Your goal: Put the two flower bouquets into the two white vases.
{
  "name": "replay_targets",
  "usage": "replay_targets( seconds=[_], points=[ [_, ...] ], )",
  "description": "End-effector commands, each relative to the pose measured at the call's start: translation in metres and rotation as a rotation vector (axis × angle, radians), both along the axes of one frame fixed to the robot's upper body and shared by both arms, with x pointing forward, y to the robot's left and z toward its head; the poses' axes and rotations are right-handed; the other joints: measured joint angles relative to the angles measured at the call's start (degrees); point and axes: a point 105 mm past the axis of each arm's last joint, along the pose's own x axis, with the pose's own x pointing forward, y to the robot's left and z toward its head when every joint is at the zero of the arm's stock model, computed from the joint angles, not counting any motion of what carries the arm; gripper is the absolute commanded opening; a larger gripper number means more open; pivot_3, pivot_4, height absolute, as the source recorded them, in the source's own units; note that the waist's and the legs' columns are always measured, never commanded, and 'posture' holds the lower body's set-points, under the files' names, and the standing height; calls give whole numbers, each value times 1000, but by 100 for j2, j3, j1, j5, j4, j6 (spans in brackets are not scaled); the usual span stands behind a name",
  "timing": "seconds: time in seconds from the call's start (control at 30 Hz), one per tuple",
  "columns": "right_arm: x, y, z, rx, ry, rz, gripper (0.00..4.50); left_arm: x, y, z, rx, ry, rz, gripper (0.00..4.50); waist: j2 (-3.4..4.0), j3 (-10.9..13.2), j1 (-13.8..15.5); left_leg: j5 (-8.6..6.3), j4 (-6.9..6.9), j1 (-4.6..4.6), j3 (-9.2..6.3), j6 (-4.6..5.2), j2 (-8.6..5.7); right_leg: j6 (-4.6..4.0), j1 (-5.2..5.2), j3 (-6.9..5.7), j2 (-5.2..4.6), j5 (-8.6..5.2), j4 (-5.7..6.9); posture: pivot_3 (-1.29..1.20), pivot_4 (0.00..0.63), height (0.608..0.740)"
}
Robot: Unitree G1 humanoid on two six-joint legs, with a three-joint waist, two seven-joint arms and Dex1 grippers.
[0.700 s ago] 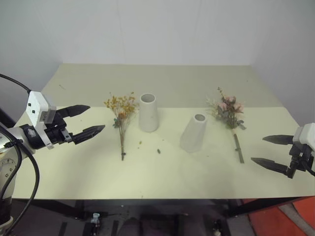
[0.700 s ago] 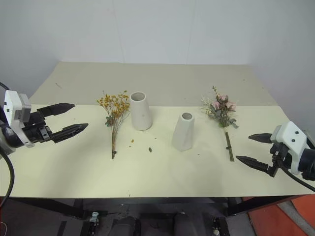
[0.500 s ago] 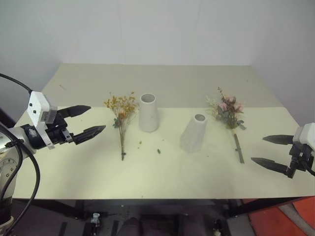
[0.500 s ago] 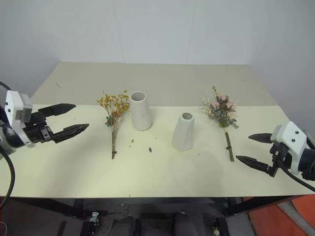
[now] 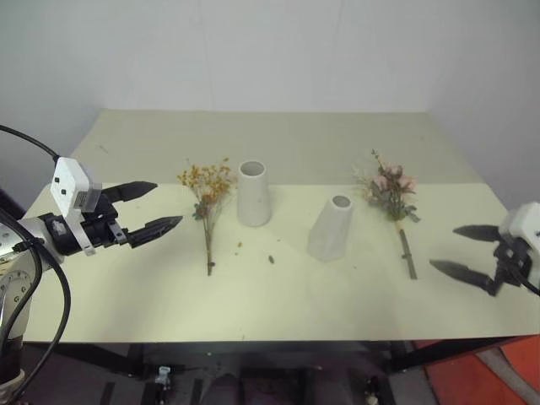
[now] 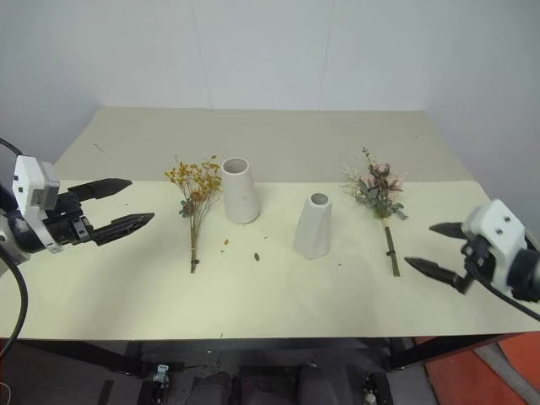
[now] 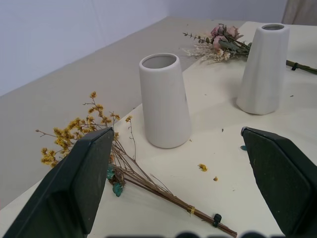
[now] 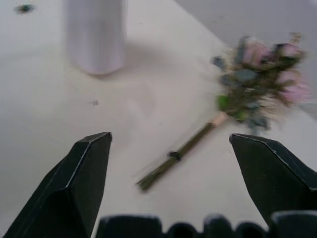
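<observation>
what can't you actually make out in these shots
- Inside of either white vase: the left vase and right vase show only dark mouths from the head views.
- Right vase top in the right wrist view: cut off by the frame edge.
- Pink rose bouquet: blurred in the right wrist view, so blooms are indistinct.
- Small specks on the table near the yellow bouquet: too small to identify.

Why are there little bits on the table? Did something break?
Nothing looks broken. A few crumbs lie between the yellow bouquet and the right vase, probably shed dried flowers. Both vases stand upright and empty.
</observation>
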Motion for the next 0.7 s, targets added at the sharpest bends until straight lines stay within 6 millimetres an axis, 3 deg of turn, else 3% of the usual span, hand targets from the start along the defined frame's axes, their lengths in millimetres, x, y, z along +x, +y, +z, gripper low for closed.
replay_targets(
  seconds=[0.03, 0.2, 0.37, 0.7],
  points=[
    [25, -10, -3, -4, 20, -188, 4476, -4, -23, 11, 95, -54, -90, 4500, 0, 0, 2, 0, -1, 0, 0, 0, -1, -1, 0, 0, -1, 0, 0, 0, 150, 740],
    [53, 3, -9, 68, 137, -262, 4476, 0, -56, 15, 124, -81, -222, 4500, 2, 1, 18, 0, -2, -33, -5, 0, -4, 27, -27, 1, 1, 18, 0, 0, 150, 740],
    [84, 11, -15, 164, 260, -376, 4476, 17, -85, 9, 170, -86, -267, 4500, 2, 1, 18, 1, 7, -42, -9, 1, -11, 33, -25, -1, -1, 25, -2, 0, 150, 740],
    [111, 3, -30, 212, 342, -501, 4476, 14, -81, -4, 173, -65, -274, 4500, 4, 2, -34, 1, 5, -54, -11, 2, -11, -1, -37, -2, -1, 49, -6, 0, 150, 740]
  ],
)
